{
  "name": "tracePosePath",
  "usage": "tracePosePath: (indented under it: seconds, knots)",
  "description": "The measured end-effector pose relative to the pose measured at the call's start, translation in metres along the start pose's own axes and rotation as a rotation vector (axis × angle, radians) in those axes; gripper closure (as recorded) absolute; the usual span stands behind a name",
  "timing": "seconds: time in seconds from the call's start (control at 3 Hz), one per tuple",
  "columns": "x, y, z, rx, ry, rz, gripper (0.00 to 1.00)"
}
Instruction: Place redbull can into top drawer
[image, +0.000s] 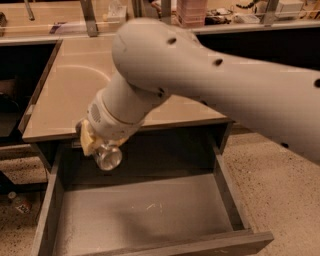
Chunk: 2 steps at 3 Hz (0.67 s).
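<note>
My gripper (100, 148) is at the end of the big white arm, just past the tabletop's front edge, over the back left part of the open top drawer (150, 212). Its yellowish fingers (86, 140) are shut on the redbull can (108, 157), a shiny silver can whose round end points toward the camera. The can hangs above the drawer's flat grey bottom and touches nothing else. The drawer is pulled out wide and nothing lies in it.
The beige tabletop (65, 85) lies behind the drawer. My arm (210, 85) hides most of its right half. The drawer's thick side walls (46, 220) flank the opening. Speckled floor (285, 190) lies to the right, and a small object (19, 202) lies on the floor at left.
</note>
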<state>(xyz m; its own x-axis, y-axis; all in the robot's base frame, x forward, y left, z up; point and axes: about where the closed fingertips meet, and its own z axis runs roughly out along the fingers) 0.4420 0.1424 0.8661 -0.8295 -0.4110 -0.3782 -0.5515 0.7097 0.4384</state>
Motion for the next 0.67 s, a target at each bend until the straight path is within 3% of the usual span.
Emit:
tracePosePath:
  seconds: [0.67]
  knots:
    - [0.092, -0.056, 0.068, -0.036, 0.067, 0.266, 1.0]
